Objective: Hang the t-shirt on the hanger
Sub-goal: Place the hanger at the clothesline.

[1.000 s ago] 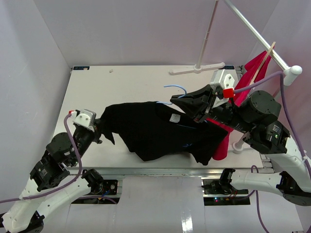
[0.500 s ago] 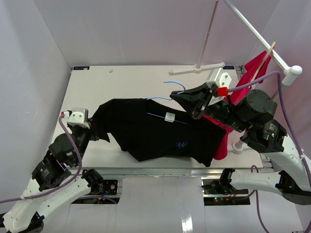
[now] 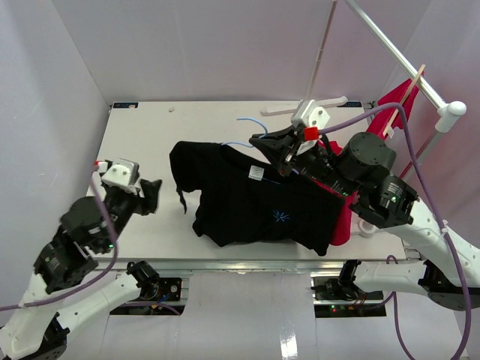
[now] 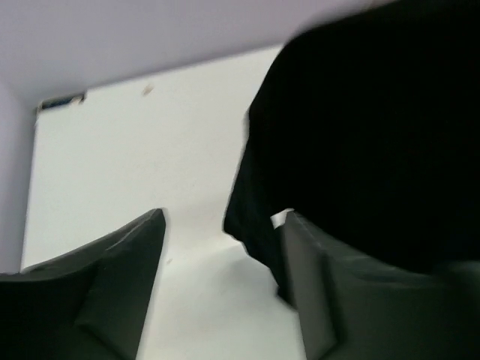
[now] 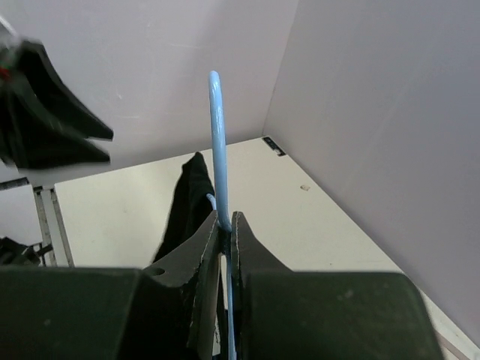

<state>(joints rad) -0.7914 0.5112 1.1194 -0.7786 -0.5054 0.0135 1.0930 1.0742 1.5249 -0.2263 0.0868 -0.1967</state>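
T-shirt [image 3: 262, 206]: black soft cloth, crumpled, white neck label up, draped below the right gripper [image 3: 271, 152]; long axis runs from it toward the left gripper [image 3: 150, 196]. Hanger [image 5: 217, 150]: thin light-blue wire, pinched in the right jaws, hook curving out past their tips. Left jaws spread, empty, just short of the sleeve.

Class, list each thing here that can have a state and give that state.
left gripper: open, empty
right gripper: shut on the hanger
hanger: gripped below its hook
t-shirt: rumpled on the table, collar end lifted
red shirt: hanging at the right
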